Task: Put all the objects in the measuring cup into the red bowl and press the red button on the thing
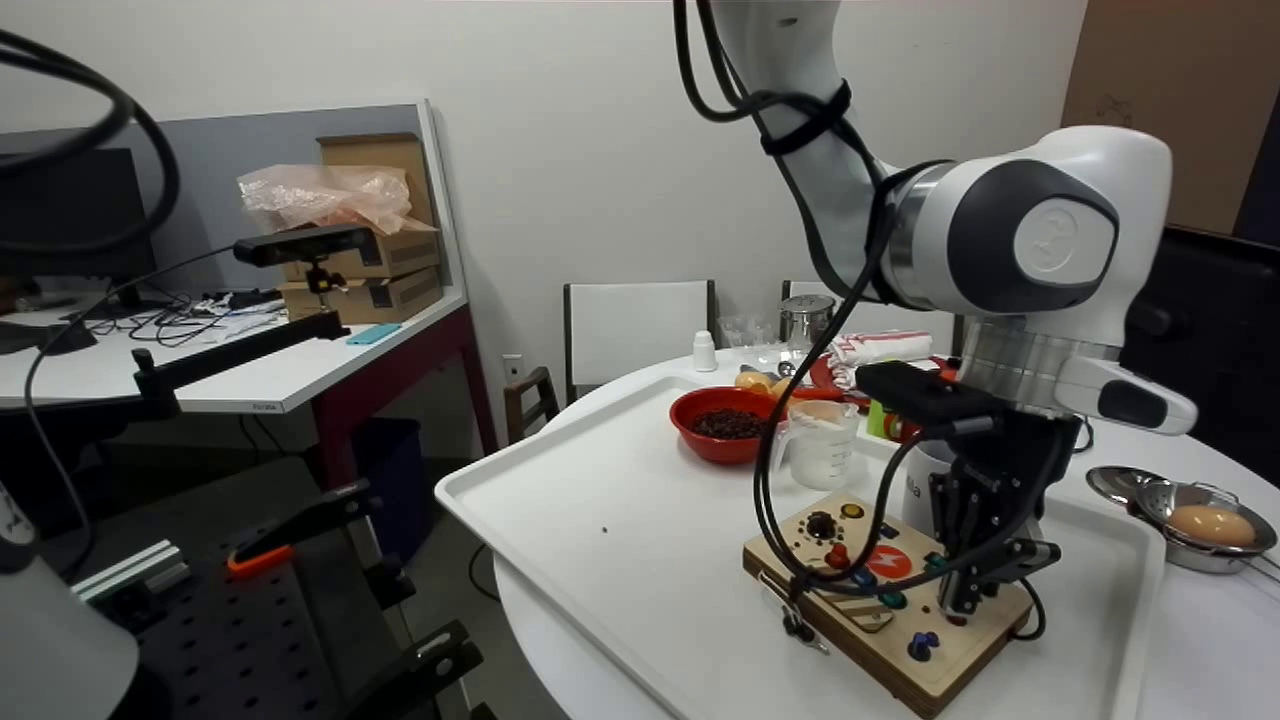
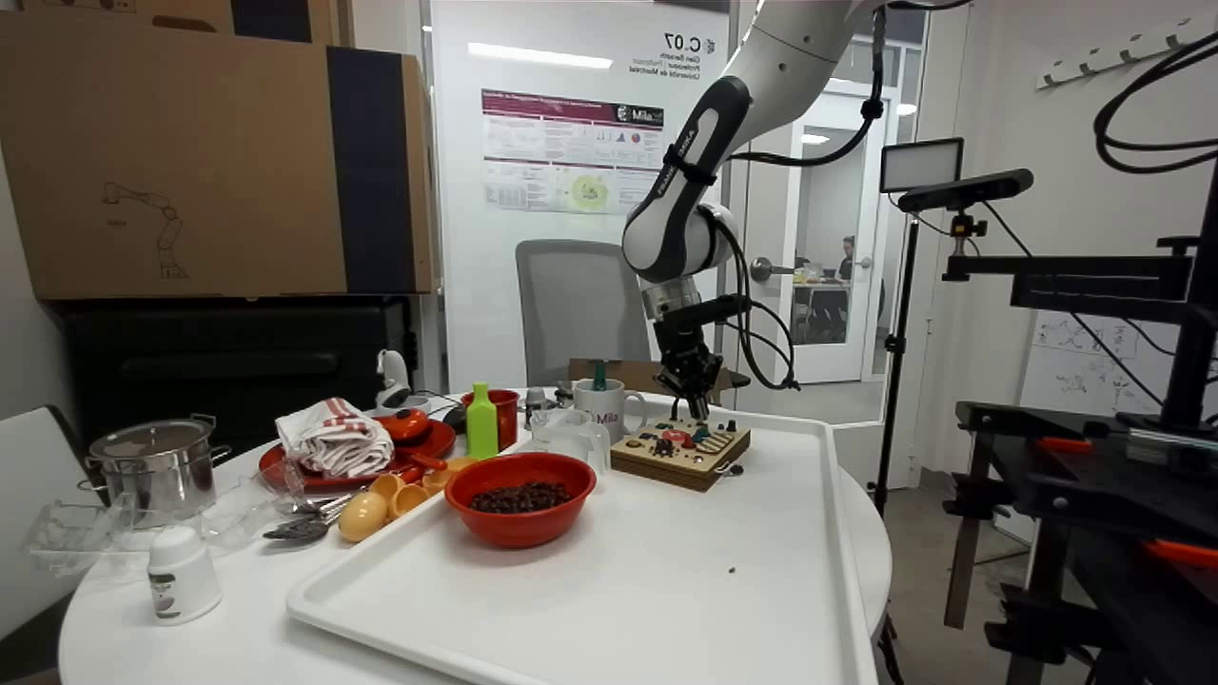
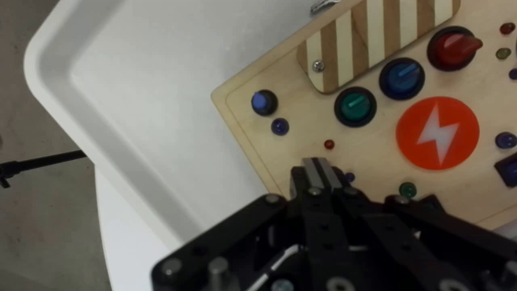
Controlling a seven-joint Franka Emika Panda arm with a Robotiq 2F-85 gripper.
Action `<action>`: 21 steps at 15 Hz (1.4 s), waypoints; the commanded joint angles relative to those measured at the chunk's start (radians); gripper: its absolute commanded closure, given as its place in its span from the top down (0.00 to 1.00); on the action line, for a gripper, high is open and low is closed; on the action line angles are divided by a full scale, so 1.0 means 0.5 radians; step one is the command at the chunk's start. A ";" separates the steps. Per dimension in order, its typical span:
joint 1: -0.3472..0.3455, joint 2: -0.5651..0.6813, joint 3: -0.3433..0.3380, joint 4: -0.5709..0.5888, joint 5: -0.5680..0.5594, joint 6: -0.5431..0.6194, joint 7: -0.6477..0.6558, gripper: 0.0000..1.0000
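Observation:
The red bowl [image 1: 697, 445] [image 2: 519, 533] stands on the tray in both exterior views and holds many small dark pieces [image 1: 728, 424] [image 2: 520, 499]. The translucent measuring cup [image 1: 822, 455] [image 2: 580, 440] stands upright beside it; I see no dark pieces in it. The light-wood board [image 1: 985, 640] [image 2: 657, 468] [image 3: 295, 93] with coloured buttons and knobs lies on the tray. My gripper [image 1: 957, 605] [image 2: 700, 411] [image 3: 317, 165] is shut with nothing between its fingers, pointing down at the board. A dark red spot [image 1: 956, 620] shows right at its fingertips; the wrist view hides what is under them.
A white mug [image 1: 917, 490] [image 2: 599, 411] stands close behind the board and gripper. One small dark piece [image 1: 604, 530] [image 2: 732, 570] lies on the white tray [image 1: 560, 612]. A strainer with an egg [image 1: 1210, 525] stands outside the tray. A black cable leaves the board.

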 commanded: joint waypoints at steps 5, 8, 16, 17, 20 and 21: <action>0.007 0.069 -0.015 0.081 0.032 -0.038 0.029 0.00; 0.007 0.083 -0.013 0.098 0.032 -0.039 0.028 0.00; -0.005 0.137 -0.001 0.149 0.043 -0.044 0.023 0.00; -0.007 0.139 -0.002 0.149 0.044 -0.050 0.024 0.00; -0.014 0.147 0.000 0.140 0.054 -0.058 0.028 0.00; -0.019 0.147 0.002 0.135 0.061 -0.058 0.027 0.00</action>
